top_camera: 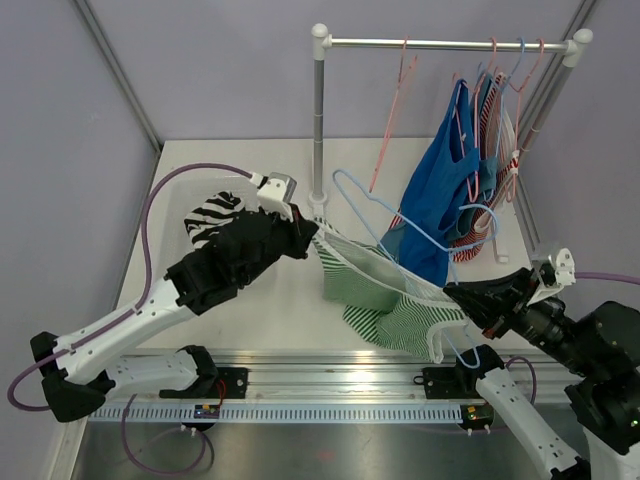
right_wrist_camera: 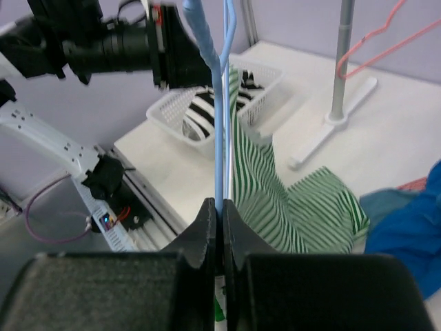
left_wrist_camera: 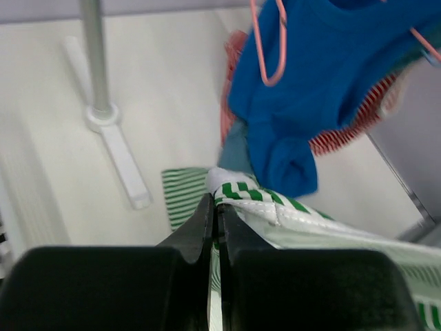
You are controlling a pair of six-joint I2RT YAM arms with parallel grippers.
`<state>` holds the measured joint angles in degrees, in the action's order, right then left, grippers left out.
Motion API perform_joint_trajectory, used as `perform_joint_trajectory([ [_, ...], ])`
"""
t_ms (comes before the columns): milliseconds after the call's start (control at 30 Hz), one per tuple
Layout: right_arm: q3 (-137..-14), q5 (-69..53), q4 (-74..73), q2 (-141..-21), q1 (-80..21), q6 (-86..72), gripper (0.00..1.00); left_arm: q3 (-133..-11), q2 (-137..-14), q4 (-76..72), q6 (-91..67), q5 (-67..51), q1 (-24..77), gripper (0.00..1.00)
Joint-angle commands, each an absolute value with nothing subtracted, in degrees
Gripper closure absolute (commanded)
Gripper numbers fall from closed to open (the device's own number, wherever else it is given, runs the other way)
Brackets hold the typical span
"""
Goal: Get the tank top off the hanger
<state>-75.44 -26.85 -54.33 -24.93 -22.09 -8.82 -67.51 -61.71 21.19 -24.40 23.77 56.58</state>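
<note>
Jaws of our left gripper [left_wrist_camera: 215,203] are pressed together on the white-trimmed edge of the green-striped tank top [left_wrist_camera: 289,210], pinching a small fold of it. Across from it, we see the right gripper [right_wrist_camera: 220,207] closed tight on the thin wire of the light blue hanger [right_wrist_camera: 219,103], which runs up and away from the fingertips.

From above, the tank top [top_camera: 385,290] is stretched between the left gripper [top_camera: 305,235] and the right gripper [top_camera: 455,295], raised over the middle of the table [top_camera: 260,300]. Its white trim is drawn taut and the striped body sags below. The hanger [top_camera: 370,205] crosses that trim, its hook pointing toward the rack [top_camera: 318,120]; we cannot tell how much of the top is threaded on it.

Behind, a blue shirt [top_camera: 440,190] hangs from the rack beside a pink hanger [top_camera: 390,130]. At the left stands a white basket [top_camera: 178,200] holding a black-and-white striped cloth [top_camera: 215,215].
</note>
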Motion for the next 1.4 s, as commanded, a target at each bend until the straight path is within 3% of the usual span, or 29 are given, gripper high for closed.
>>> perform_joint_trajectory([
  [0,-63.26,-27.77,-24.76,-18.82,-22.32,-18.61,1.0,-60.05,-56.17,8.83,-22.42,4.09,55.28,1.0],
  [67,-58.21,-27.86,-8.31,-17.06,-22.32,-23.63,1.0,-56.79,-55.28,7.04,-20.41,-6.17,56.68,1.0],
  [167,-50.56,-25.41,9.42,-18.27,-22.32,-27.06,1.0,-54.42,-55.72,9.75,-17.24,-6.33,61.07,1.0],
  [267,-50.0,-18.22,14.77,-20.73,-22.32,-26.29,1.0,-50.21,-55.2,11.33,-18.88,-1.26,62.58,1.0],
  [367,-54.56,-7.15,1.29,-23.8,-22.41,-20.23,1.0,-47.99,-54.41,14.75,-22.74,10.22,62.58,1.0],
  [400,-61.19,-1.12,-6.34,-25.21,-22.33,-18.74,1.0,-47.99,-54.23,18.86,-23.89,13.76,62.49,1.0],
  [433,-64.83,1.29,-19.55,-26.62,-22.41,-15.76,1.0,-48.25,-54.23,20.98,-24.86,17.1,62.58,1.0],
  [533,-74.43,5.0,-36.23,-31.1,-22.33,-12.32,1.0,-49.74,-53.44,28.02,-28.03,26.96,62.49,1.0],
  [767,-83.49,13.79,-53.17,-40.68,-22.33,-13.97,1.0,-56.07,-50.45,40.68,-31.29,34.7,62.58,0.71],
  [867,-85.5,16.61,-53.79,-44.97,-22.41,-13.45,1.0,-58.78,-49.31,45.43,-31.2,36.2,62.58,0.45],
  [1000,-89.9,15.21,-52.65,-53.68,-22.33,-11.87,1.0,-62.13,-47.12,52.27,-31.11,37.09,62.58,0.24],
  [1033,-90.78,15.21,-51.08,-55.27,-22.32,-10.82,1.0,-62.66,-46.59,53.34,-30.59,37.0,62.58,0.01],
  [1167,-99.63,16.96,-48.52,-65.88,-22.32,-7.56,1.0,-63.02,-42.9,55.9,-26.29,35.86,62.58,0.01],
  [1367,-114.13,15.38,-46.84,-80.14,-22.15,-2.91,1.0,-53.53,-34.81,50.82,-22.94,35.25,62.58,0.01],
])
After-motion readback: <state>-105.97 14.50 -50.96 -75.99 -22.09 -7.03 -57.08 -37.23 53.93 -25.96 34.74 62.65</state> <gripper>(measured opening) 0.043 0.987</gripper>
